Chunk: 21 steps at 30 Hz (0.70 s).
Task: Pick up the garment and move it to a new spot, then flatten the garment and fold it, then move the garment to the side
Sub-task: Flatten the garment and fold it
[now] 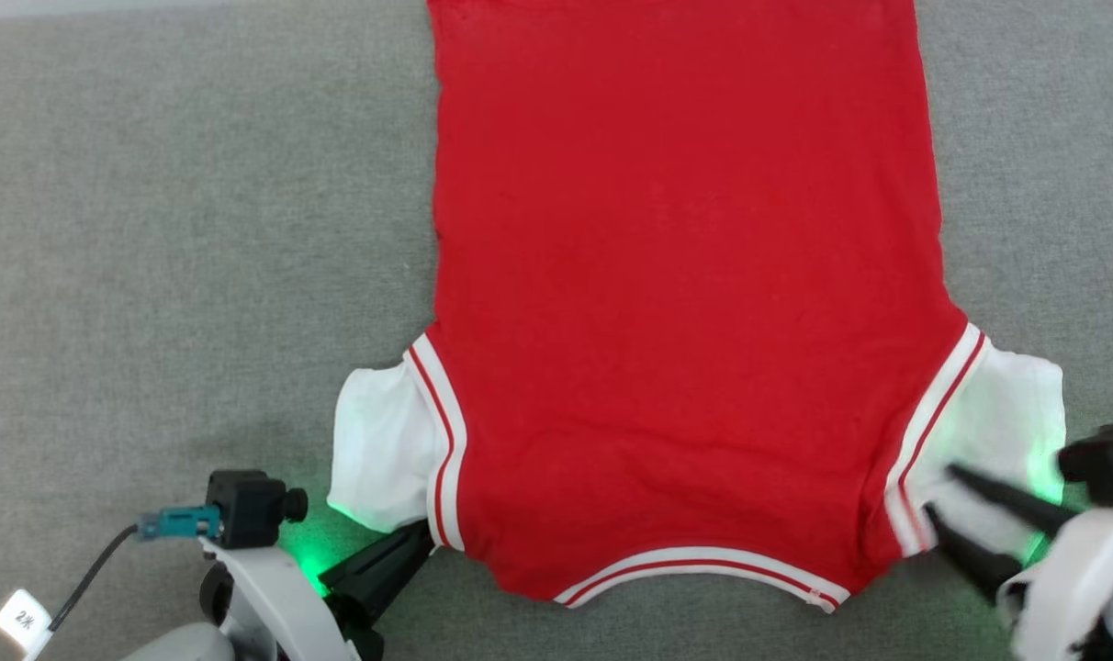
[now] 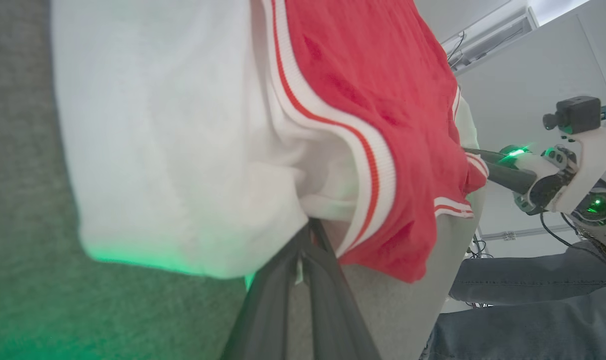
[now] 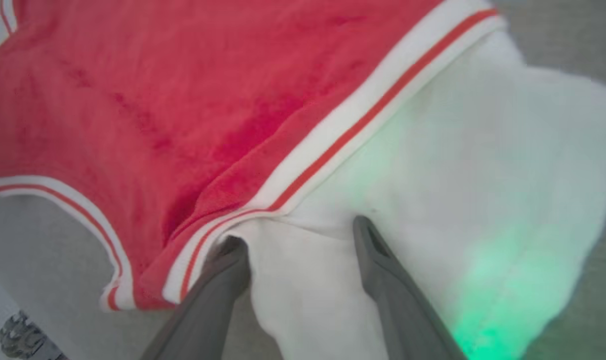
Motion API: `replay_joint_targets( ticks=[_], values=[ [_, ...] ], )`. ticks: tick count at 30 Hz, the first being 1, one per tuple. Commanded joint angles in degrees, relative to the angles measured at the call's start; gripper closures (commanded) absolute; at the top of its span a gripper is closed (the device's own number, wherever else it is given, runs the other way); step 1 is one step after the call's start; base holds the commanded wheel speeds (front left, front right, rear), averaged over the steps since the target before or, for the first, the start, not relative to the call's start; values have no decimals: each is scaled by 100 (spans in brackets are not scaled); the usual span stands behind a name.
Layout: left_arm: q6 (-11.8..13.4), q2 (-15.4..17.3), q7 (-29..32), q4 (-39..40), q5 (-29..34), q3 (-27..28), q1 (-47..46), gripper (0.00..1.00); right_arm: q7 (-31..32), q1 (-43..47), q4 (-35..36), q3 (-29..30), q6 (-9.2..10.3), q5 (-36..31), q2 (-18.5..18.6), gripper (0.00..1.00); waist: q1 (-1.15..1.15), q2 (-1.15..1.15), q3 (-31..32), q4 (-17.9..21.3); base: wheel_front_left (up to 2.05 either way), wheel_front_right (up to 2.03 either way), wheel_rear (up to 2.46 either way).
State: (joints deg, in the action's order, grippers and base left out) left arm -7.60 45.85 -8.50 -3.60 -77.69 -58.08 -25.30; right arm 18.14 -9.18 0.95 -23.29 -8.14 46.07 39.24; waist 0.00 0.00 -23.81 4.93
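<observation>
The left tool [image 1: 417, 543], fingers pressed together, touches the seam of the left white sleeve [image 1: 377, 441]; whether it pinches cloth is hidden. The right tool [image 1: 940, 494], fingers apart, rests on the right white sleeve [image 1: 1016, 413]. Beyond them, the red garment [image 1: 685, 275] lies flat on the grey desk [image 1: 198, 229].

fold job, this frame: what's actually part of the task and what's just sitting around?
In the job:
garment, spread flat
left gripper, shut on the garment's near edge
right gripper, open over the white sleeve

Just around:
grey surface under the garment
a person's legs in jeans, beyond that surface
</observation>
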Motion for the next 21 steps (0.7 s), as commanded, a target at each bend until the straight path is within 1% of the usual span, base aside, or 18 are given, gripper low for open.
replay_joint_targets(
  ticks=[1,3,8,10,12,14,17,19,21],
  values=[
    [25,-67,-10,-275,7,-103,57,100,-82,169,54,293,106,91,84,0,0,0,21,27,0,0,0],
    [25,-31,-83,-243,8,-134,52,100,-48,356,436,506,67,198,189,0,0,0,26,47,0,0,0],
    [21,40,-248,51,75,-164,-83,100,268,604,1388,1452,67,618,381,0,0,0,-44,23,0,0,0],
    [17,52,-293,216,94,-166,-152,100,512,486,1614,1891,67,885,291,0,0,0,-105,-20,0,0,0],
    [13,66,-337,339,138,-156,-224,100,848,156,1659,2292,67,781,325,0,0,0,-175,-67,0,0,0],
    [8,91,-365,439,217,-164,-299,100,1265,-282,1528,2474,67,712,236,0,0,0,-281,-120,0,0,0],
    [0,100,-362,571,315,-182,-456,100,1894,-1249,1086,2611,67,501,56,0,0,0,-487,-250,0,0,0],
    [-1,119,-347,656,377,-183,-573,100,2261,-2024,693,2625,66,253,-154,0,0,0,-664,-349,0,0,0],
    [-1,107,-325,716,428,-208,-676,100,2501,-2843,209,2576,67,-208,-316,0,0,0,-837,-462,0,0,0]
  ],
)
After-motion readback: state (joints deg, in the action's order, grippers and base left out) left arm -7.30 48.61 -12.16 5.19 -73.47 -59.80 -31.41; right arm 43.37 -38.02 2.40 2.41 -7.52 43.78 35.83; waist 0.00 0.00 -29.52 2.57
